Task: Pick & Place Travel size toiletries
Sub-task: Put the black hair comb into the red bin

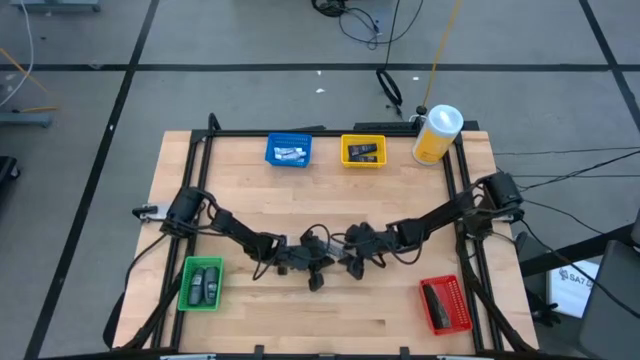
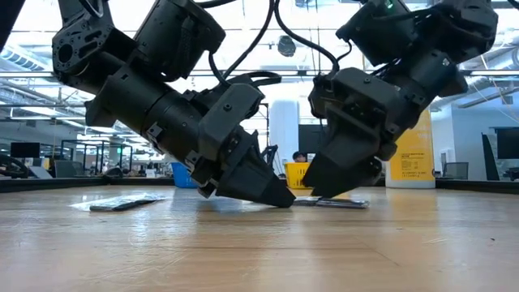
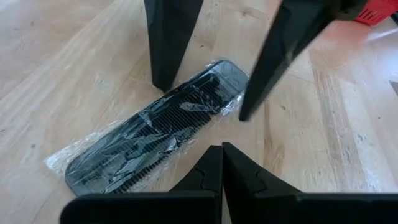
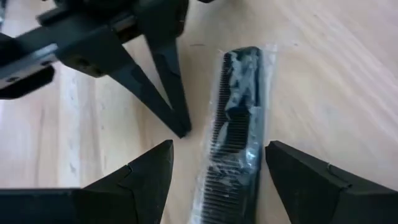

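- A flat black comb [image 4: 235, 124], ridged teeth, sealed in crinkly clear plastic, lies on the pale wood-grain table [image 1: 400, 300] at its middle.
- Right gripper [image 4: 217, 171]: tapered fingers spread, straddling the comb.
- Left gripper [image 3: 222, 163]: fingers clenched, empty, beside it.

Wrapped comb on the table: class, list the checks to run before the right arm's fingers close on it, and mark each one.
1. Wrapped comb lies flat on the table: ok.
2. Right gripper fingers open, one each side of the comb: ok.
3. Left gripper fingers shut, holding nothing: ok.
4. Left fingers clear of the closing path: cannot tell, they sit close beside the comb.
5. Right fingertips down at table level: cannot tell.
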Controlling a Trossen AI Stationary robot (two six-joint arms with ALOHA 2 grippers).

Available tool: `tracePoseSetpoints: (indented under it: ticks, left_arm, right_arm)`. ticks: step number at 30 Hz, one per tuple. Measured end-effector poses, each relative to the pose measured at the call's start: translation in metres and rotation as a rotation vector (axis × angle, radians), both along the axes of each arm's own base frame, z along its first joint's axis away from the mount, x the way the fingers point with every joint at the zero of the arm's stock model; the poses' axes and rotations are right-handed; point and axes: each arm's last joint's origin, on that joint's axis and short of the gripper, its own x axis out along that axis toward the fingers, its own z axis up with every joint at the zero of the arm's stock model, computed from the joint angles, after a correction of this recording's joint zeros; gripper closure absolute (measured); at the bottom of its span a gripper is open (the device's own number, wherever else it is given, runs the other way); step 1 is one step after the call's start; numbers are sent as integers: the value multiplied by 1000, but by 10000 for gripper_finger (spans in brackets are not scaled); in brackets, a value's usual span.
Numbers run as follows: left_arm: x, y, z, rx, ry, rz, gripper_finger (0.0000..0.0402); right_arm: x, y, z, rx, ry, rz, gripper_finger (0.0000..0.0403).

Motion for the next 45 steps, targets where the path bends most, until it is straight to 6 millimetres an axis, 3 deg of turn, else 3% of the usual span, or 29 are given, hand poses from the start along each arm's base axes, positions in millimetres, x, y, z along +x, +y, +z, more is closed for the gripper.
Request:
tracePoseSetpoints:
  ticks: [15,20,28,30,37,41,45]
  left_arm:
    - [0,2,-2,19,20,0,396]
    - [-1,0,-2,31,22,-19,399]
    - [-4,-7,-4,42,46,-64,384]
    - [-5,-8,-4,36,53,-79,381]
    - [-7,-17,-4,-11,62,-162,380]
    - [-9,-22,-4,-10,66,-183,380]
    - [-11,-29,-4,9,65,-213,380]
  right_arm:
    - [10,6,-11,61,-91,83,169]
    - [9,5,-13,40,-65,98,229]
    - [1,8,-11,-3,-8,128,372]
    - [-4,12,-5,-48,8,130,393]
    - [-37,29,36,-168,36,-5,396]
    - [-65,41,67,-48,96,-22,396]
    - [-103,51,96,190,299,-36,398]
